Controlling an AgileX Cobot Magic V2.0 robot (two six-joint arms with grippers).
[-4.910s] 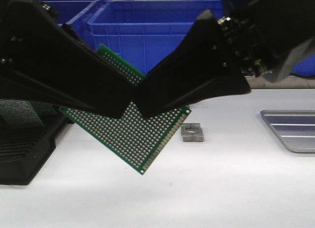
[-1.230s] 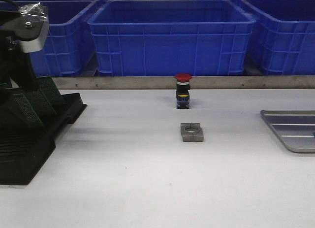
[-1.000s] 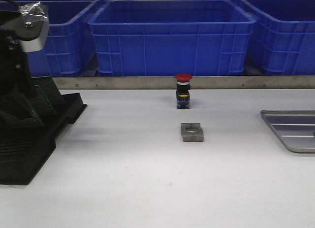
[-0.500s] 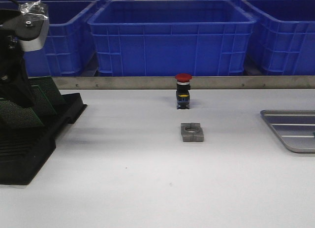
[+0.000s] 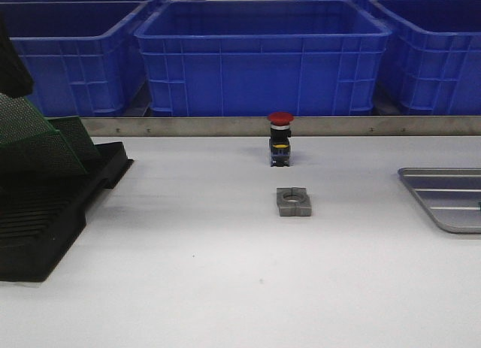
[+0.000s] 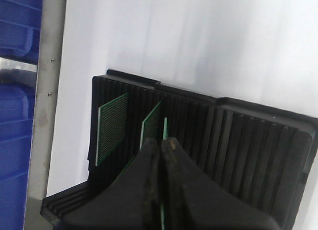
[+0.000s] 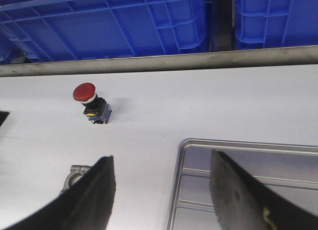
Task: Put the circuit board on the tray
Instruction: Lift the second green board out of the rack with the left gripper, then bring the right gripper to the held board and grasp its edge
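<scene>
My left gripper [image 6: 160, 140] is shut on a green circuit board [image 6: 164, 128] that I see edge-on between its fingers, above the black slotted rack [image 6: 248, 140]. In the front view this board [image 5: 21, 121] hangs tilted at the far left under a black finger [image 5: 10, 62]. Other boards [image 6: 111, 125] stand in the rack's slots. The silver-grey tray [image 5: 445, 199] lies at the right edge of the table. My right gripper [image 7: 161, 158] is open and empty above the tray's near corner [image 7: 185, 155]; it does not show in the front view.
A red push button [image 5: 279, 137] stands mid-table and a small metal block [image 5: 293, 201] lies in front of it; both show in the right wrist view [image 7: 90, 100] [image 7: 74, 173]. Blue bins [image 5: 259, 55] line the back behind a metal rail. The rack [image 5: 45, 213] is at the left.
Earlier both grippers held a board close to the camera, then left the view. Over the last second the left gripper has risen from the rack with a board, mostly out of the front view.
</scene>
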